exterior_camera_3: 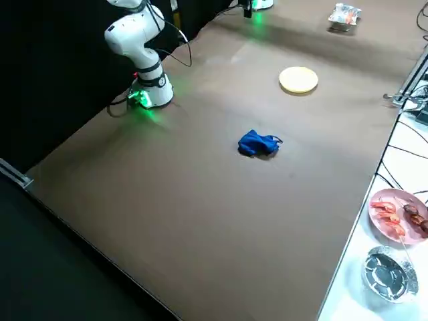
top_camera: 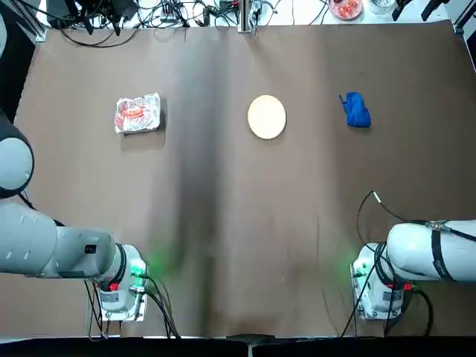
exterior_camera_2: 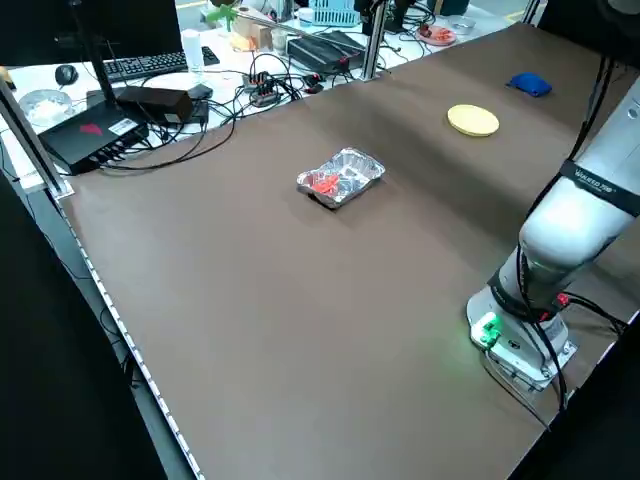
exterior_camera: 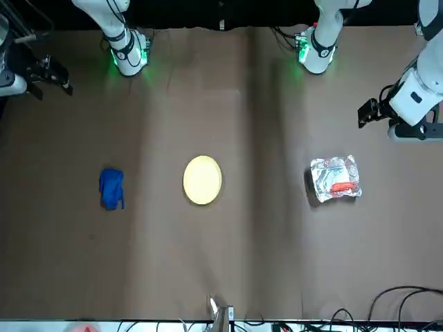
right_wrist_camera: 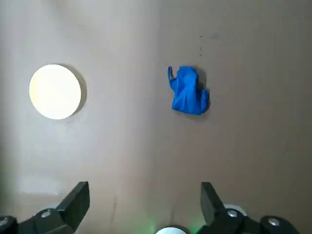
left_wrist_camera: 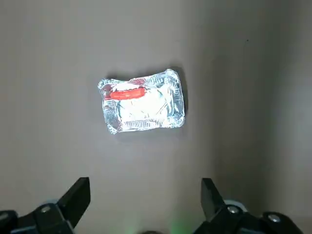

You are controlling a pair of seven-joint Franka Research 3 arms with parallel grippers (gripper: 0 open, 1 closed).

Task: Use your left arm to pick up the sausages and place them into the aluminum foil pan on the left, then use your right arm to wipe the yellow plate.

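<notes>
End effector (left_wrist_camera: 146, 202) open, sausage (left_wrist_camera: 127, 94) in foil

The surface (top_camera: 216, 223) is showing a plain brown, and toward its left edge the foil pan (top_camera: 138, 114) is gleaming crinkled silver while the sausage (left_wrist_camera: 127, 94) inside is glowing red-orange. The plate (exterior_camera: 203, 180) is showing plain pale yellow, and toward the surface's right edge the cloth (exterior_camera_3: 259, 144) is standing out in solid blue. Both arms are wearing white with dark bands, their bases glowing green beside small red spots.
</notes>
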